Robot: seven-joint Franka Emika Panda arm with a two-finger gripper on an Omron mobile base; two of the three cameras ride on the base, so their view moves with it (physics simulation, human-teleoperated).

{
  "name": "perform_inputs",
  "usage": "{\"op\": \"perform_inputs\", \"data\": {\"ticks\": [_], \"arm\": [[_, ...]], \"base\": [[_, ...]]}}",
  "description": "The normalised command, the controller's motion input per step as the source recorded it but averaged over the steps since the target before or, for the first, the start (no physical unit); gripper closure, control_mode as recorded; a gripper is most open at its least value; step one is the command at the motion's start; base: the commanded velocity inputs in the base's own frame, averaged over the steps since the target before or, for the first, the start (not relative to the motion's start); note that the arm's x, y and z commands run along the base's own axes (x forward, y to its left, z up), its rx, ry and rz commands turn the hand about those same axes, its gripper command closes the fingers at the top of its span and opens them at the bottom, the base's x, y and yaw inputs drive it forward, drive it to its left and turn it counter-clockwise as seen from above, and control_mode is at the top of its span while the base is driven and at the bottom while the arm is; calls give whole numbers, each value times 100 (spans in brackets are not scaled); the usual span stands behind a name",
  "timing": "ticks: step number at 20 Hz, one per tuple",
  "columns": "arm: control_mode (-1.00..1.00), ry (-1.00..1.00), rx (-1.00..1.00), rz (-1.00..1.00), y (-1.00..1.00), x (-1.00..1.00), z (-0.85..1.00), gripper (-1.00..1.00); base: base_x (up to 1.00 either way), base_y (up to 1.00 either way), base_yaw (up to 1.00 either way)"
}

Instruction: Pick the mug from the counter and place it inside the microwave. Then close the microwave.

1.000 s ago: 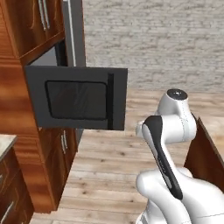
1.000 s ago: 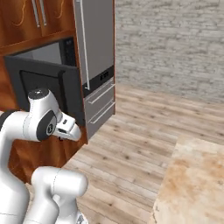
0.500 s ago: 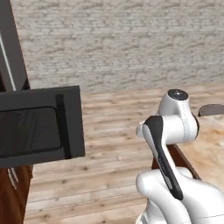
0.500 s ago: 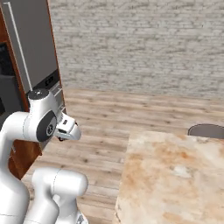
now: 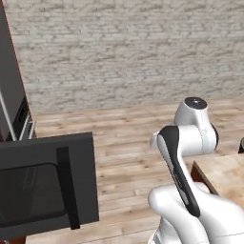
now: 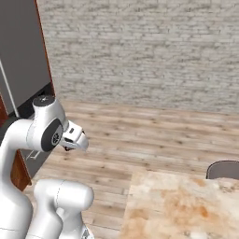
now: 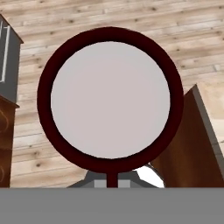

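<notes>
The mug (image 7: 109, 98) faces the hand view head-on: a dark maroon ring around a pale grey inside, hanging over the wooden floor. Its thin handle (image 7: 112, 179) points down toward the fingers, and the fingertips themselves are hidden behind it. My gripper (image 6: 71, 145) is shut on the mug, tucked close under the arm's white wrist in the right base view. The microwave's black door (image 5: 47, 186) stands open at the lower left of the left base view; the cavity is out of view. The mottled counter (image 6: 186, 205) lies at the lower right.
A tall grey fridge (image 6: 21, 51) stands at the left beside a wooden cabinet edge (image 6: 21, 175). A brick wall (image 5: 124, 52) runs across the back beyond open plank floor (image 6: 154, 135). A dark rounded object (image 6: 224, 169) sits at the counter's far edge.
The whole picture has swung: the base has turned, so cabinets and microwave slid off to the left and the counter came in at the right. The arm's pose and shut grip look unchanged.
</notes>
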Motion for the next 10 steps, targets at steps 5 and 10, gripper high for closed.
{"op": "perform_inputs", "data": {"ticks": [5, 10], "arm": [[100, 0, 0, 0, 0, 0, 0, 100], [100, 0, 0, 0, 0, 0, 0, 100]], "base": [[100, -51, 11], [100, -64, 13]]}}
